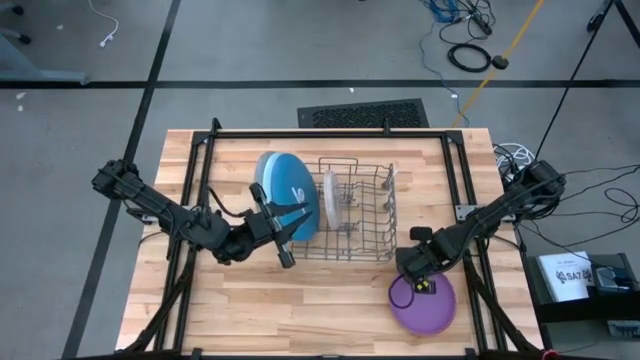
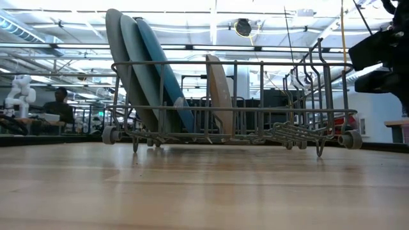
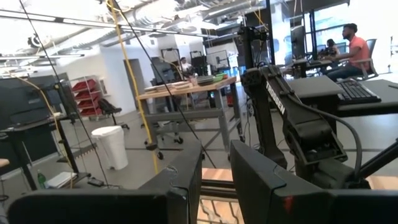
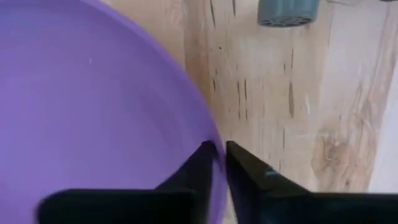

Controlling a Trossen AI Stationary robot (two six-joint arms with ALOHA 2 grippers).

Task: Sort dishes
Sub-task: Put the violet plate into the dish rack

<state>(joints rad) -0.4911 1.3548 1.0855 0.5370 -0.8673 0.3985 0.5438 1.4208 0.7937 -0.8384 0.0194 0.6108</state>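
Purple plate [image 4: 93, 112] near bench [image 1: 300, 310] front right corner, rim pinched by right end effector [image 4: 221, 163]; left end effector [image 1: 290, 232] spread beside rack [image 1: 360, 215].

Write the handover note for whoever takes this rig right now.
Right tool: pinching the rim of the purple plate, which lies flat on the table near the rack's right end.
Left tool: open, empty, beside the large plates.
Done: three large plates and one beige plate stand upright in the rack.
Left: rack the purple plate.
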